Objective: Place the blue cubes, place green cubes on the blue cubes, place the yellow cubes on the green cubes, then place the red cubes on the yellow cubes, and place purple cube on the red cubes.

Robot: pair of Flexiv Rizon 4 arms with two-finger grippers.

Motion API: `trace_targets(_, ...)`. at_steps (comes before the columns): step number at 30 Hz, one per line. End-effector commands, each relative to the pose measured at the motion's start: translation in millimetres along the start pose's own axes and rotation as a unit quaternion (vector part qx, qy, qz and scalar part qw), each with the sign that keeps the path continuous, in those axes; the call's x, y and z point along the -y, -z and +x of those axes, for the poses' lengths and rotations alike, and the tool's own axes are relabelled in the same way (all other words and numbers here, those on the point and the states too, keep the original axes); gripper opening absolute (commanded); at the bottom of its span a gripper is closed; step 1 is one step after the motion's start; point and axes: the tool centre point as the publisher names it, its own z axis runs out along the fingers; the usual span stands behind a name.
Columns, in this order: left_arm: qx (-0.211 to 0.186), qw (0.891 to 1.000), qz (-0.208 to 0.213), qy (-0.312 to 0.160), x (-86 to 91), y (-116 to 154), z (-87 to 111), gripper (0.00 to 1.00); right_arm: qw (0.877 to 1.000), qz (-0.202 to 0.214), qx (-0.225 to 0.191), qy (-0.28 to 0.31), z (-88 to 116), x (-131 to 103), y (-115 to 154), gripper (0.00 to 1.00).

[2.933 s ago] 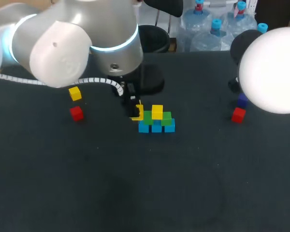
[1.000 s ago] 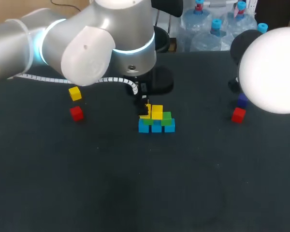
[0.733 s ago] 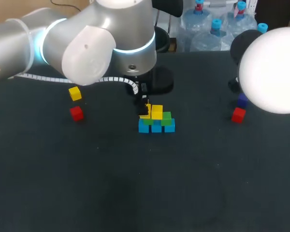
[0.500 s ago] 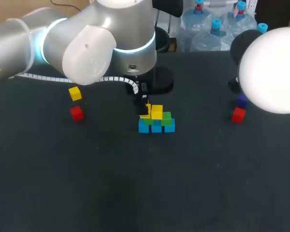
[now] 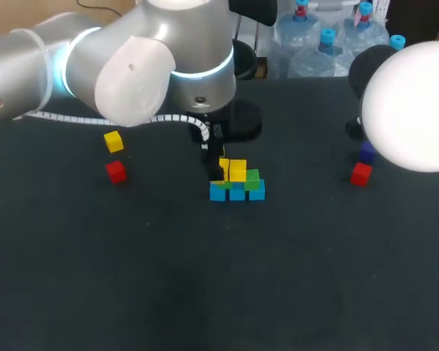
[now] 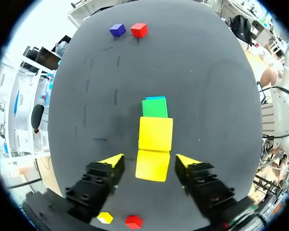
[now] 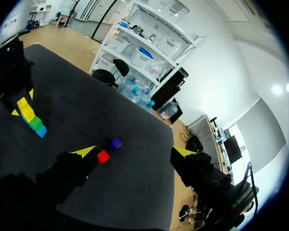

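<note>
Mid-table stands a stack: blue cubes (image 5: 237, 192) at the base, green cubes (image 5: 252, 176) on them, and two yellow cubes (image 5: 238, 170) side by side on top. My left gripper (image 6: 150, 162) hangs open over the stack, its tips apart from either side of the nearer yellow cube (image 6: 152, 165); the other yellow cube (image 6: 155, 134), green (image 6: 154, 108) and blue (image 6: 156, 98) lie ahead. A loose yellow cube (image 5: 113, 141) and red cube (image 5: 116, 171) sit at left; a red cube (image 5: 361, 174) and purple cube (image 5: 366, 152) at right. My right gripper (image 7: 134, 153) is open, high above the red cube (image 7: 103, 157) and purple cube (image 7: 115, 143).
My left arm (image 5: 132, 66) spans the table's far left and hides the area behind the stack. My right arm's white housing (image 5: 413, 110) covers the far right corner. The near half of the dark table (image 5: 219, 292) holds no objects.
My left gripper has opened and let go of the yellow cube, which now rests on the stack beside the other yellow cube. The right arm has not moved.
</note>
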Motion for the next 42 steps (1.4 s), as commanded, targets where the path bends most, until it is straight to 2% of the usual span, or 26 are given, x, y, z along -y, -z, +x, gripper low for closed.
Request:
trace_targets(1,-0.002,1.0,0.003,0.001,-2.7,0.1,0.7,1.0,1.0,-0.001,0.002,0.0,1.3,0.8,-0.3,1.0)
trace_targets(7,-0.009,1.0,-0.007,0.007,-5.2,0.3,6.9,1.0,1.0,-0.001,0.002,0.0,1.3,0.8,-0.3,1.0)
trace_targets(12,-0.011,1.0,-0.017,0.02,-8.5,6.3,24.8,1.0,1.0,-0.001,0.002,0.0,1.3,0.8,-0.3,1.0)
trace_targets(13,-0.013,0.999,-0.019,0.027,-9.2,7.5,28.2,0.27,1.0,-0.001,0.002,0.0,1.3,0.8,-0.3,1.0)
trace_targets(14,-0.01,0.999,-0.021,0.029,-10.1,8.9,32.4,0.0,1.0,-0.001,0.002,0.0,1.3,0.8,-0.3,1.0)
trace_targets(20,-0.002,0.999,-0.023,0.035,-5.7,29.7,54.2,0.0,1.0,-0.001,0.002,0.0,1.3,0.8,-0.3,1.0)
trace_targets(23,-0.001,0.999,-0.022,0.037,-1.4,41.6,72.4,0.0,1.0,-0.001,0.002,0.0,1.3,0.8,-0.3,1.0)
trace_targets(28,-0.037,0.996,-0.027,0.079,2.6,50.7,113.0,0.0,1.0,-0.001,0.002,0.0,1.3,0.8,-0.3,1.0)
trace_targets(34,-0.088,0.986,-0.016,0.141,5.3,39.6,165.9,0.0,1.0,-0.001,0.002,0.0,1.3,0.8,-0.3,1.0)
trace_targets(37,-0.094,0.981,-0.021,0.168,0.8,32.0,177.6,0.0,1.0,-0.001,0.002,0.0,1.3,0.8,-0.3,1.0)
trace_targets(42,-0.081,0.978,-0.037,0.189,-17.9,21.2,180.8,0.0,1.0,-0.001,0.002,0.0,1.3,0.8,-0.3,1.0)
